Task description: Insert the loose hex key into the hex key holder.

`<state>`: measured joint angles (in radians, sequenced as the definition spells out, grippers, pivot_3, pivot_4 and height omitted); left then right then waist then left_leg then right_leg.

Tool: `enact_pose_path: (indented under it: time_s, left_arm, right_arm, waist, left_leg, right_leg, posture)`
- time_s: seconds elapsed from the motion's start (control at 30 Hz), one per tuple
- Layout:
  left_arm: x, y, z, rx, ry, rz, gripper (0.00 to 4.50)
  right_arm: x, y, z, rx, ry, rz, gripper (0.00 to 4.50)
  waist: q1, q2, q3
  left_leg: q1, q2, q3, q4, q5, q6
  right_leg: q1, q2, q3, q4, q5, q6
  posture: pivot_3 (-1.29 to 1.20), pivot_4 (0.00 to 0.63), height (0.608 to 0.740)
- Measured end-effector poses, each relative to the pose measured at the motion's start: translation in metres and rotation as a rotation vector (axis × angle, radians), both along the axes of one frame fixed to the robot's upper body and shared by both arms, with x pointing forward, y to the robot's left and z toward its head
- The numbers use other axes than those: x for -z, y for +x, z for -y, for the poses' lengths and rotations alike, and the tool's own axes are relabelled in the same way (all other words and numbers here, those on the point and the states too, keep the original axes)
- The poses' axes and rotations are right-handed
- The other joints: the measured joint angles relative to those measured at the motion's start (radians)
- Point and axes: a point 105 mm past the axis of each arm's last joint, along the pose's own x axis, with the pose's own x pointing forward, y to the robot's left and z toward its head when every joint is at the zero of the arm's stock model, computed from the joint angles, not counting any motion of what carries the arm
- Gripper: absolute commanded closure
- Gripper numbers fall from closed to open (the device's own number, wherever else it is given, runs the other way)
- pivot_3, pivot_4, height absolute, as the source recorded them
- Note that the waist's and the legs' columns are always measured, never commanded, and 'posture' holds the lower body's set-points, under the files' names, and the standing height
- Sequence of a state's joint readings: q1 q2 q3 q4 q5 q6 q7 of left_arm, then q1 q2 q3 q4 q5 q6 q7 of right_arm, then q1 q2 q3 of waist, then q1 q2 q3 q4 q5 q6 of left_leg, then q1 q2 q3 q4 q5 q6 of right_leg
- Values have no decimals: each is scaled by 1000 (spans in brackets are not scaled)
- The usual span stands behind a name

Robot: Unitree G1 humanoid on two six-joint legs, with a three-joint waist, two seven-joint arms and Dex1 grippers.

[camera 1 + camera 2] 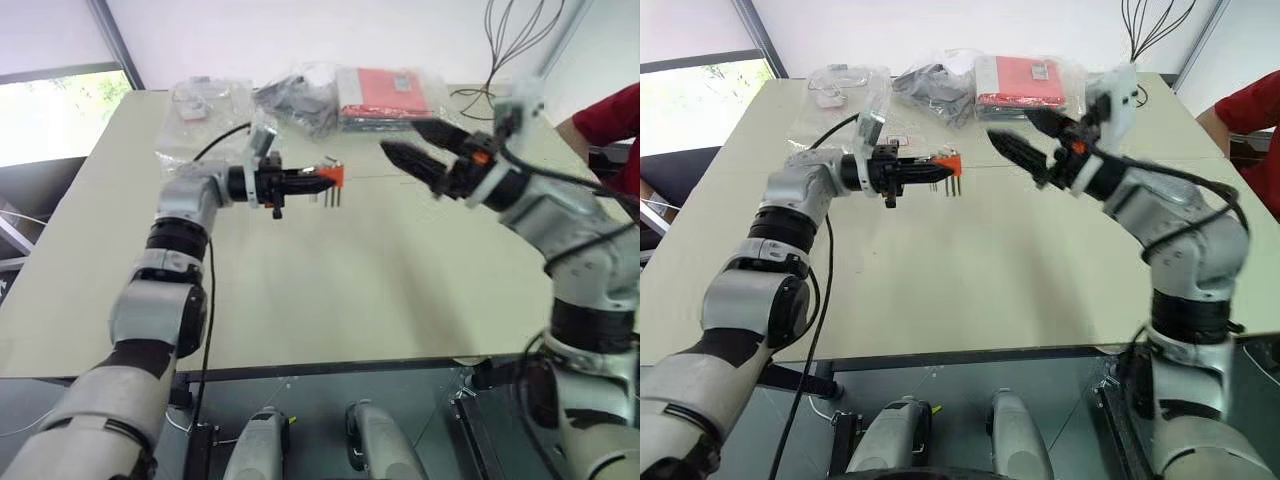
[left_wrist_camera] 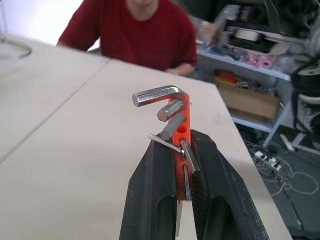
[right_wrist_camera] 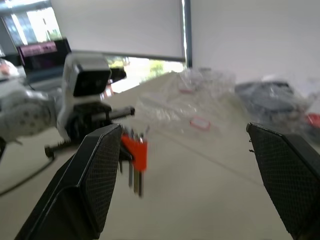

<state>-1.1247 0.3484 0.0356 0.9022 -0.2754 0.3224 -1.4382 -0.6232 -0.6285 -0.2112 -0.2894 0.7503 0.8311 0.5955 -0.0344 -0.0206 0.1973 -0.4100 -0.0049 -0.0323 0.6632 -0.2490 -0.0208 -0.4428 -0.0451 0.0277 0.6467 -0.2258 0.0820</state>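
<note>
My left gripper (image 1: 315, 181) is shut on the hex key holder (image 1: 334, 177), a small orange-red block held level above the table (image 1: 350, 290). In the left wrist view several grey keys stick out of the holder (image 2: 184, 120), the largest bent one at its far end and a thin one lying across near my fingers (image 2: 150, 195). I cannot tell the loose hex key apart from these keys. My right gripper (image 1: 400, 140) hangs to the right of the holder, apart from it, open with nothing between its fingers.
At the table's far edge lie a red packet in clear plastic (image 1: 385, 95), a bag of dark parts (image 1: 300, 100) and a clear bag (image 1: 205, 100). Cables (image 1: 500, 60) hang at the back right. A person in a red shirt (image 1: 612, 118) sits at the right.
</note>
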Motion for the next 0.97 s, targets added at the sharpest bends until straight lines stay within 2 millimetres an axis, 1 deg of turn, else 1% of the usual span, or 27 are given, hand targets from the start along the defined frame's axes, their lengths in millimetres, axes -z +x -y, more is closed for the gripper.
enact_pose_path:
  time_s: [0.1, 0.13, 0.23, 0.37, 0.43, 0.47, 0.53, 0.6, 0.63, 0.73, 0.77, 0.87, 0.97]
  left_arm:
    - [29, 0, -3, -40, 83, -64, 4500]
    - [46, 1, -9, -79, 123, -104, 4500]
    - [73, 3, -23, -166, 153, -212, 4500]
    - [85, 8, -33, -254, 162, -285, 4500]
    - [88, 10, -36, -287, 150, -319, 3580]
    - [89, 11, -38, -307, 144, -338, 3254]
    - [92, 12, -41, -330, 144, -360, 2269]
    - [92, 14, -42, -342, 150, -345, 1232]
    - [91, 15, -43, -348, 155, -329, 826]
    - [89, 25, -50, -433, 210, -208, 826]
    - [88, 30, -57, -479, 235, -158, 826]
    - [86, 37, -73, -576, 246, -105, 826]
    - [77, 39, -86, -617, 232, -47, 826]
  right_arm:
    - [8, -2, 2, 17, -9, -20, 407]
    - [12, -2, 4, 32, -15, -28, 407]
    - [22, 0, 9, 64, -23, -57, 407]
    - [33, -2, 7, 62, -45, -82, 407]
    - [38, -2, 4, 56, -57, -96, 352]
    - [40, -2, 3, 50, -62, -101, 352]
    - [42, -2, 3, 52, -68, -108, 352]
    - [44, -3, 3, 51, -71, -112, 352]
    - [44, -3, 3, 50, -72, -112, 352]
    - [49, -3, 5, 53, -84, -123, 352]
    - [52, -4, 6, 56, -99, -132, 352]
    - [61, -6, 10, 65, -141, -150, 352]
    - [66, -8, 16, 88, -180, -153, 352]
  waist:
    - [-6, 0, 0]
    - [-9, 0, 0]
    - [-8, 0, 0]
    - [-2, 0, 0]
    - [-1, 0, 0]
    - [0, 0, 0]
    - [1, 0, 0]
    - [4, 0, 0]
    - [5, 0, 0]
    - [14, 0, 0]
    - [17, 0, 0]
    - [21, 0, 0]
    - [22, 0, 0]
  left_leg:
    - [2, 0, 0, 0, 0, 0]
    - [3, 0, 0, 1, 0, 0]
    - [2, 1, 0, 2, 0, 0]
    - [2, 1, 0, 2, 0, 0]
    - [2, 0, 1, 2, 0, 0]
    - [2, 0, 1, 2, 0, 0]
    - [2, 0, 0, 2, 0, 0]
    - [2, 0, 0, 2, 0, 0]
    - [2, 0, 0, 2, 0, 0]
    - [2, 0, 0, 2, 0, 0]
    - [2, 0, 0, 2, 0, 0]
    - [2, 0, 0, 2, 0, 0]
    - [2, 0, 1, 2, 0, 0]
  right_leg:
    - [1, 1, 0, 1, 0, 0]
    - [1, 1, 1, 1, 0, 0]
    - [1, 2, 1, 1, 0, -1]
    - [2, 1, 1, 1, 0, 0]
    - [2, 0, 1, 0, 0, 0]
    - [2, 0, 1, 0, 0, 0]
    - [2, 0, 1, 0, 0, 0]
    - [2, 0, 0, 0, 0, 0]
    - [2, 0, 0, 0, 0, 0]
    - [2, 0, 1, 0, 0, 0]
    - [2, 0, 0, 0, 0, 0]
    - [2, 0, 0, 0, 0, 0]
    - [2, 0, 0, 0, 0, 0]
  posture:
    - [0, 150, 740]
    - [0, 150, 740]
    - [0, 150, 740]
    - [0, 150, 740]
    - [0, 150, 740]
    - [0, 150, 740]
    - [0, 150, 740]
    - [0, 150, 740]
    - [0, 150, 740]
    - [0, 150, 740]
    - [0, 150, 740]
    - [0, 150, 740]
    - [0, 150, 740]
